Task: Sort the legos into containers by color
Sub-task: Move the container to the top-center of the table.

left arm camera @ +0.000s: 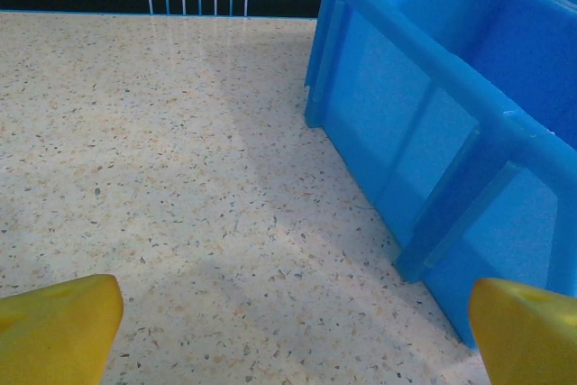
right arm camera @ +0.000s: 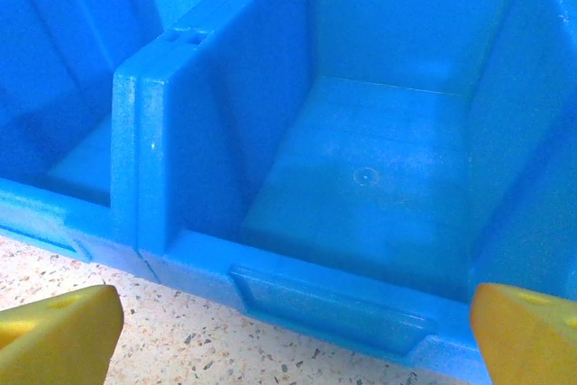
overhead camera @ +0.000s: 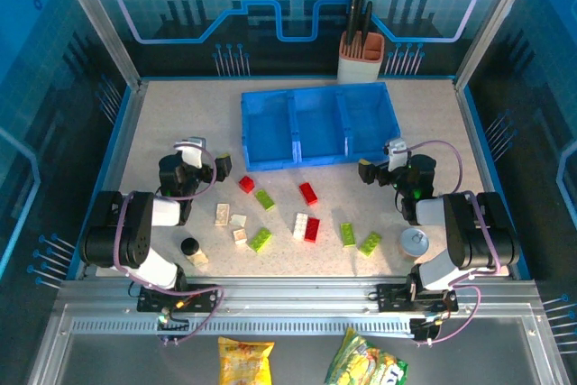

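Red, lime green and cream-white legos lie scattered on the table in front of the containers: a red one (overhead camera: 246, 184), a green one (overhead camera: 264, 199), a white one (overhead camera: 222, 214), a white-and-red pair (overhead camera: 306, 227), more green ones (overhead camera: 370, 242). The containers are three joined compartments of a blue tray (overhead camera: 315, 161); the right compartment (right arm camera: 379, 178) has nothing in it. My left gripper (overhead camera: 207, 158) (left arm camera: 293, 349) stands open over bare table by the tray's left front corner (left arm camera: 415, 160). My right gripper (overhead camera: 380, 160) (right arm camera: 293, 349) stands open at the tray's right front rim. Neither holds anything.
A small black cylinder (overhead camera: 189, 246) stands near the left arm and a round silver disc (overhead camera: 414, 241) lies near the right arm. A beige utensil holder (overhead camera: 361, 56) stands behind the tray. Snack packets (overhead camera: 245, 358) lie below the table's front rail.
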Controlling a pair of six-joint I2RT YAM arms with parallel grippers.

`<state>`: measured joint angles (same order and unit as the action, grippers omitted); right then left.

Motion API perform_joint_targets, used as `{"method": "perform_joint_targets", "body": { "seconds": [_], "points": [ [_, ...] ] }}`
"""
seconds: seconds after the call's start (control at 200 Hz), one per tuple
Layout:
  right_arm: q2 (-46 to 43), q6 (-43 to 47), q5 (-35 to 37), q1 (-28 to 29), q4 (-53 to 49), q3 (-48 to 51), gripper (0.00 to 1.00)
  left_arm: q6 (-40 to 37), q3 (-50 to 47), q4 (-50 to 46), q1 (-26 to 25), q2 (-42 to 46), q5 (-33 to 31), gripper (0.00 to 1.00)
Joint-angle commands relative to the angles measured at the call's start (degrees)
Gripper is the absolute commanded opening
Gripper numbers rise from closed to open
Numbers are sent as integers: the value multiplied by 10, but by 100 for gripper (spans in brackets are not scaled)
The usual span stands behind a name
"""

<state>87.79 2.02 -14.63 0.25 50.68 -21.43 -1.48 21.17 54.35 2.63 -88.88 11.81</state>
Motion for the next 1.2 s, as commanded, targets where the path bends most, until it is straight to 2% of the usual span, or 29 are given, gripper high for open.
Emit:
{"method": "perform_joint_targets", "body": {
  "seconds": [0.0,0.21,0.355,0.495,0.735,0.89,0.99,1.196],
  "points": [
    [2,10,-10,-5,19,-4,100,1,-3,11,4,-2,-4,99],
    [-2,16,19,6,21,0,100,2,-5,14,4,1,-11,99],
    [-20,21,41,16,0,-3,100,20,-10,-17,3,49,-68,99],
    [-51,20,61,21,-59,-21,100,25,8,-105,-11,102,-108,99],
    [-112,-9,94,19,-211,-82,100,46,81,-305,-70,174,-183,99],
    [-128,-48,70,10,-347,-152,97,104,149,-445,-92,200,-173,99],
    [-133,-69,49,11,-432,-192,93,149,198,-540,-108,202,-139,99],
    [-146,-102,19,31,-578,-250,86,166,250,-687,-168,206,-67,91]
  ]
}}
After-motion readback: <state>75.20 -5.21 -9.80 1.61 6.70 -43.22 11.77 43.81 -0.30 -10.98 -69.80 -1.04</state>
